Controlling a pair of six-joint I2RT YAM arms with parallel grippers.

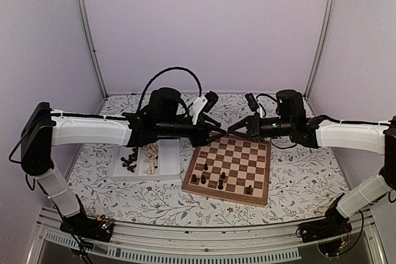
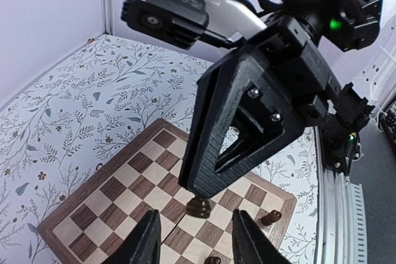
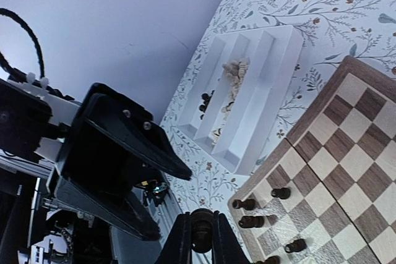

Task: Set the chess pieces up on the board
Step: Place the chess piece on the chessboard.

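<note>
Lilac walls [image 1: 204, 23] close you in on three sides, with metal posts [image 1: 86, 35] in the far corners. Your table [image 1: 297, 180] is covered by a white cloth printed with leafy sprigs. On it the board [image 1: 226, 194] lies right of centre, and a white tray [image 1: 145, 177] sits just beside its left edge.

Your two end effectors meet above the board's far left part. Your left end effector [image 2: 196, 227] points nearly level toward the right one with its fingers [image 2: 148, 239] well apart. Your right end effector [image 3: 201, 219] is clamped on a dark piece [image 3: 202, 233], which hangs in line with the gap between the left fingers. Its base is well clear of the board.

Several dark pieces [image 1: 220, 183] stand on the board's near rows. More dark ones [image 1: 129, 161] lie in the tray's left compartment, and pale pieces [image 1: 150, 154] in the middle one.
</note>
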